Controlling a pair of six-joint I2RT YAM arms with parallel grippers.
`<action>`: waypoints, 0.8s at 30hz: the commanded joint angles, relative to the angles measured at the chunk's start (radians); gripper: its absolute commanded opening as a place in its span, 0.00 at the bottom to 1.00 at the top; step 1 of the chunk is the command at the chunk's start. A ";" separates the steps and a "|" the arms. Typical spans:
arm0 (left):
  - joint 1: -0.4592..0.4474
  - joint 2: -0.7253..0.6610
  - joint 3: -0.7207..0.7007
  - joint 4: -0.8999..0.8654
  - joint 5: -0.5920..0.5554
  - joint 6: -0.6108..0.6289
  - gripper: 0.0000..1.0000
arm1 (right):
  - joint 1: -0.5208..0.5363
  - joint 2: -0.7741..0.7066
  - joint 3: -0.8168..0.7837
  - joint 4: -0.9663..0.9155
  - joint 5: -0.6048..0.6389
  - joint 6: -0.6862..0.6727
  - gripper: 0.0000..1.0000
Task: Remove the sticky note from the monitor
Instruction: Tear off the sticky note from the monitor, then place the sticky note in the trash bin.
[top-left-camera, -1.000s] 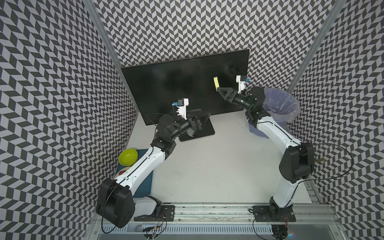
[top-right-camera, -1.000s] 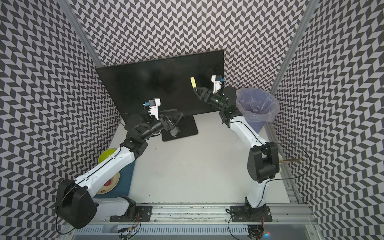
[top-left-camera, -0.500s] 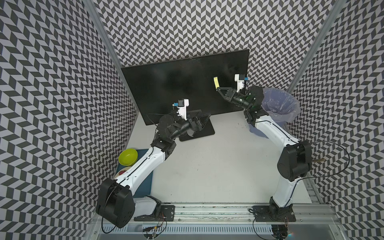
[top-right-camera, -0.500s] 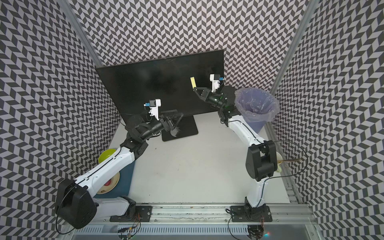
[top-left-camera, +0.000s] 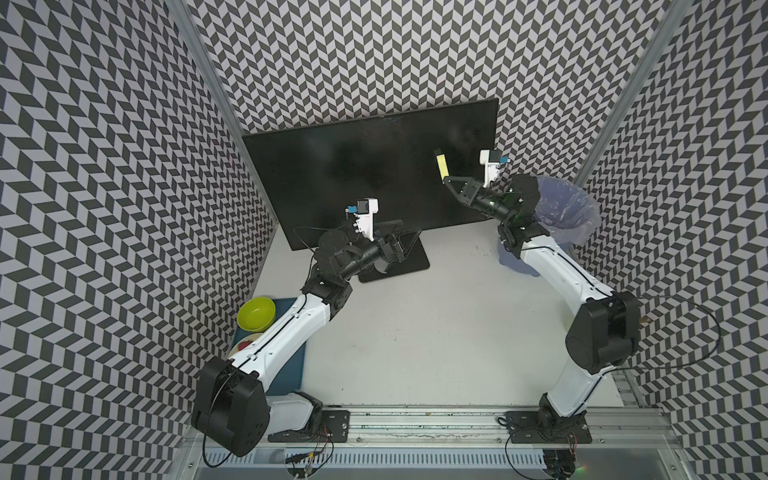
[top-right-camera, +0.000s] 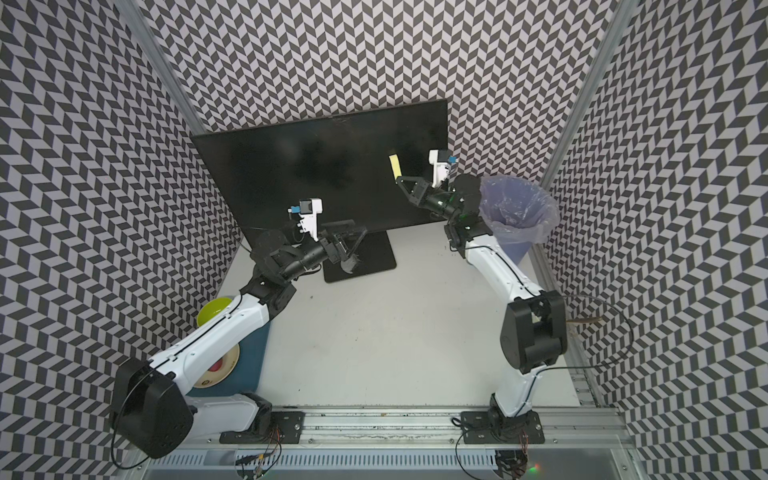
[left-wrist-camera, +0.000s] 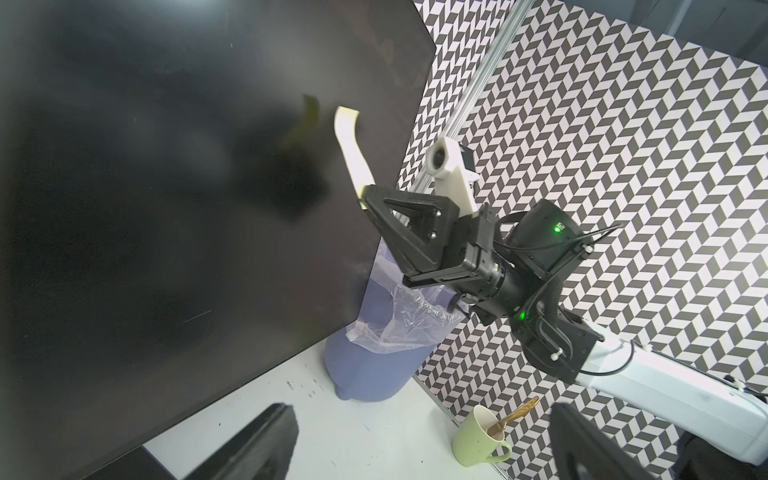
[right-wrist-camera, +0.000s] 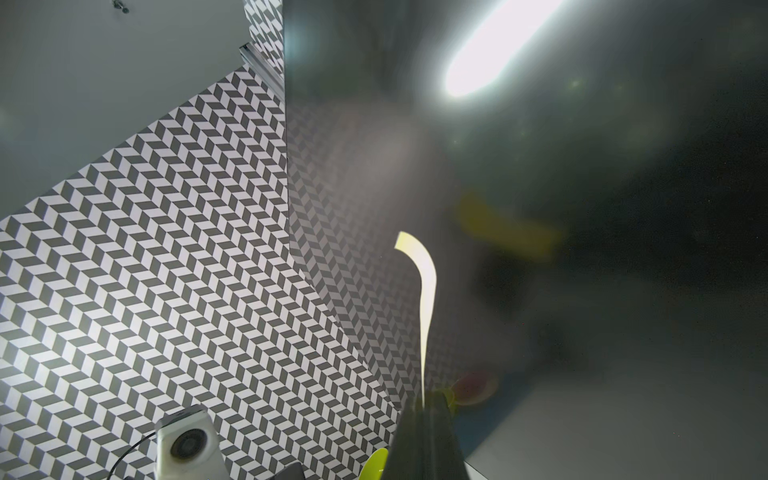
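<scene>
Nearest, along the lower edge of both top views, a metal rail (top-left-camera: 415, 419) carries the bases of both arms. Just beyond it, at the lower left of the frame, a dark blue mat (top-left-camera: 291, 365) lies on the pale tabletop (top-left-camera: 436, 332), with a lime green bowl (top-left-camera: 255, 313) at its far end.

Farther in, left of centre, the left end effector (top-left-camera: 405, 243) hovers over the black base plate (top-left-camera: 411, 264) with its jaws spread wide and nothing between them; the left wrist view shows its two dark fingers (left-wrist-camera: 257, 449) well apart.

Behind it the monitor (top-left-camera: 353, 174) stands upright across the middle of the frame, its screen dark. The sticky note (top-left-camera: 441, 165) is a pale yellow strip in front of the screen's right part, right of centre in both top views. The right end effector (top-left-camera: 446, 179) pinches the note's lower end between jaws pressed together, seen plainly from the left wrist (left-wrist-camera: 363, 195). The note (left-wrist-camera: 349, 145) bows away from the glass above the grip; whether its upper end touches the screen I cannot tell.

Just right of the monitor, behind the right arm's wrist, stands a blue bin (top-left-camera: 569, 216) lined with clear plastic. A pale green mug (left-wrist-camera: 478, 440) sits on the tabletop near it. Chevron-patterned walls (top-left-camera: 374, 54) close the scene.
</scene>
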 joint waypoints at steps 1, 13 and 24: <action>0.009 -0.032 -0.004 -0.008 -0.005 0.019 1.00 | -0.087 -0.122 -0.089 0.021 0.009 -0.044 0.00; 0.011 -0.005 0.016 0.009 0.000 0.008 1.00 | -0.473 -0.299 -0.212 -0.356 0.235 -0.364 0.00; 0.011 0.001 0.032 0.003 -0.013 0.011 1.00 | -0.529 -0.232 -0.130 -0.469 0.276 -0.459 0.56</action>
